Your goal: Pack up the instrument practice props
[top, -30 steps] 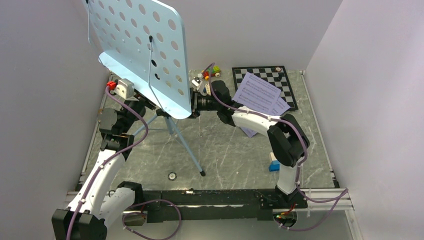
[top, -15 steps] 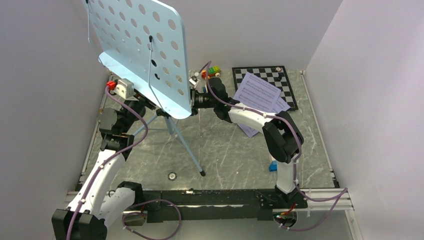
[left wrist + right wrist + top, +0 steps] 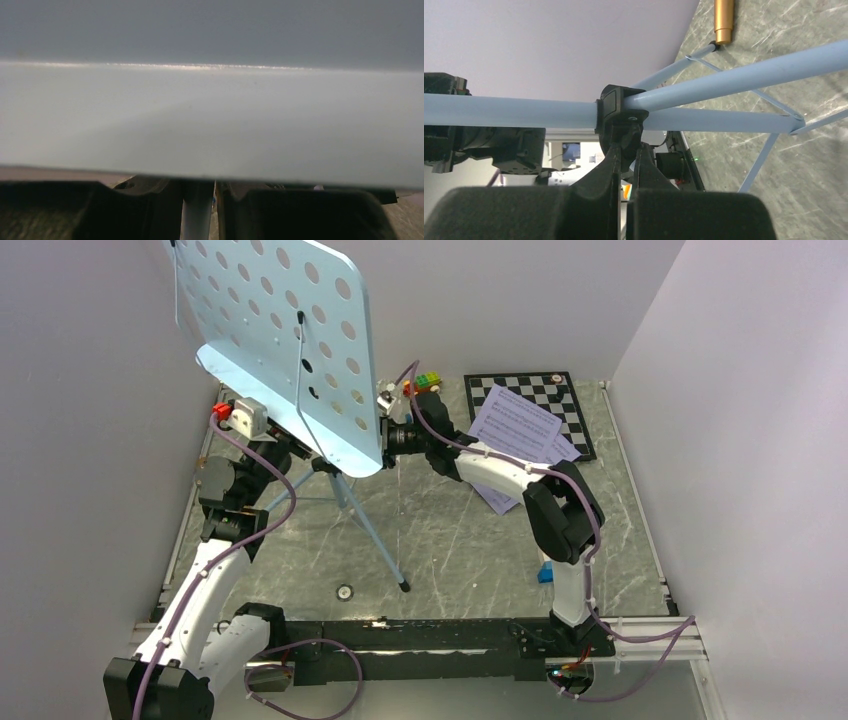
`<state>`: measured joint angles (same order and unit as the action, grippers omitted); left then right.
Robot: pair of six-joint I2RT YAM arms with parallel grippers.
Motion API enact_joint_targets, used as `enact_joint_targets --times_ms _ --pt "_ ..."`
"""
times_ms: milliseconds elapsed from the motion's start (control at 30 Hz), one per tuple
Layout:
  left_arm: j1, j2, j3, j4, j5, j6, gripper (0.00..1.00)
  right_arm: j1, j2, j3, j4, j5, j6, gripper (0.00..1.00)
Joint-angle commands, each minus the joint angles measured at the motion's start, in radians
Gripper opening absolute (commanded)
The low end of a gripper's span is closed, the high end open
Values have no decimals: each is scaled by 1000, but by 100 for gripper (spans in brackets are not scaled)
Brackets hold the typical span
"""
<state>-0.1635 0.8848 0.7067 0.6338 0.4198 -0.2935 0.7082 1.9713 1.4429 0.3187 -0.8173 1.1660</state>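
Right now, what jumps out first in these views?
The tall light-blue tripod music stand, with its tilted hole-punched desk, dominates the upper left. Under the desk, the right gripper pinches the black plastic collar where the blue tubes meet. At the far right, white sheet-music pages overlap the black-and-white chessboard.

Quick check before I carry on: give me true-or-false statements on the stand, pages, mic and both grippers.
1. The music stand stands on its spread tripod legs. True.
2. The right gripper hangs open, clear of the stand. False: it is shut on the black collar where the legs meet.
3. The left gripper has the stand's pale tube between its fingers. True.
4. The sheet-music pages rest on the stand's desk. False: they lie partly over the chessboard.
5. The gold microphone lies on the table. True.
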Motion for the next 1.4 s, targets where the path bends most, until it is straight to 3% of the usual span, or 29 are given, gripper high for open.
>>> enact_joint_targets --times_ms 0,133,400,800,967,1000,1067,1133,1233,1367 --pt "-22 -13 -25 -32 54 -66 0 9 -5 83 -15 91 -196 0" --pt "-23 -15 -27 -45 52 -73 0 22 -61 26 -55 212 -440 0" --pt "-25 -18 -25 -72 54 -99 0 139 -237 -264 155 582 -1086 0" --pt "-28 -25 -48 -68 51 -112 0 308 -227 -428 486 947 -1803 0" --pt "-28 -29 -47 -75 45 -91 0 303 -308 -458 442 954 -1695 0" --pt "-28 -29 -47 -78 41 -88 0 303 -333 -458 419 953 -1644 10" --pt "-28 -32 -46 -80 36 -78 0 302 -376 -447 340 957 -1522 39" --pt "-28 -35 -41 -84 30 -71 0 302 -412 -433 266 966 -1421 57" --pt "-28 -34 -32 -87 29 -66 0 298 -458 -423 182 965 -1289 72" --pt "-28 -33 -26 -92 37 -68 0 236 -479 -359 41 854 -1033 76"
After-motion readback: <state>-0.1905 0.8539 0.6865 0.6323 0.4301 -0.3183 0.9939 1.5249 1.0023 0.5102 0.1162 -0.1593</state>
